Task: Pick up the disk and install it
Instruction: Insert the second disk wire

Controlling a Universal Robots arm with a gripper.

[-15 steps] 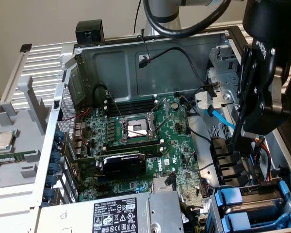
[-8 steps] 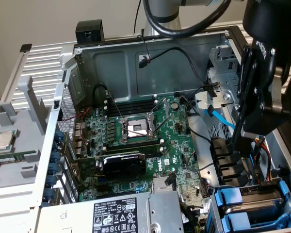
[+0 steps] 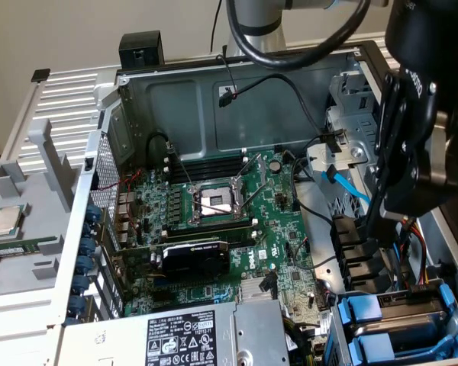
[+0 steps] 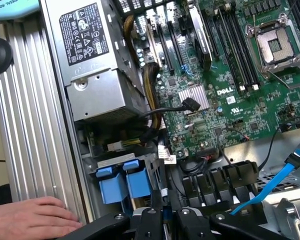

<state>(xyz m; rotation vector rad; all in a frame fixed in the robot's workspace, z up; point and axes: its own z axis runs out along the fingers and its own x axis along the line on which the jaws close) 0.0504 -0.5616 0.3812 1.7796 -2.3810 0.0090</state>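
**Pincer state.** Black two-finger pincer (image 3: pixel 374 229) poised over the drive-bay corner of the open grey steel computer case (image 3: pixel 175 91). Fingers (image 4: pixel 154 220) drawn almost together, with a narrow slit between. Nothing seen clamped.

**Location of the workpiece.** Rectangular grey metal disk (image 3: pixel 414 324) with white label, clipped in a blue plastic carrier frame, standing on edge in the bay beside the pincer. Blue carrier fronts (image 4: pixel 126 184) just ahead of the fingertips.

**Handling (judgement).**
- Probably stiff and fairly heavy for its size.
- Smooth metal faces likely slippery.
- Sensitive to shock, so avoid knocks and drops.
- Best taken by the blue carrier frame or across the narrow metal edges, never by the label face or the connector end.

**Surroundings and obstructions.**
- Light-blue flat data cable (image 3: pixel 351 187) looping close beside the pincer, likely to snag.
- Row of black plastic connector blocks (image 3: pixel 357 255) just beside the fingers.
- Green motherboard (image 3: pixel 237 229) with open silver processor socket (image 3: pixel 214 202) farther out from the pincer.
- Large silver box with black-and-white warning label (image 3: pixel 183 339) beside the bay.
- A person's hand (image 4: pixel 30 217) resting on the ribbed metal tabletop beside the case, near the pincer.
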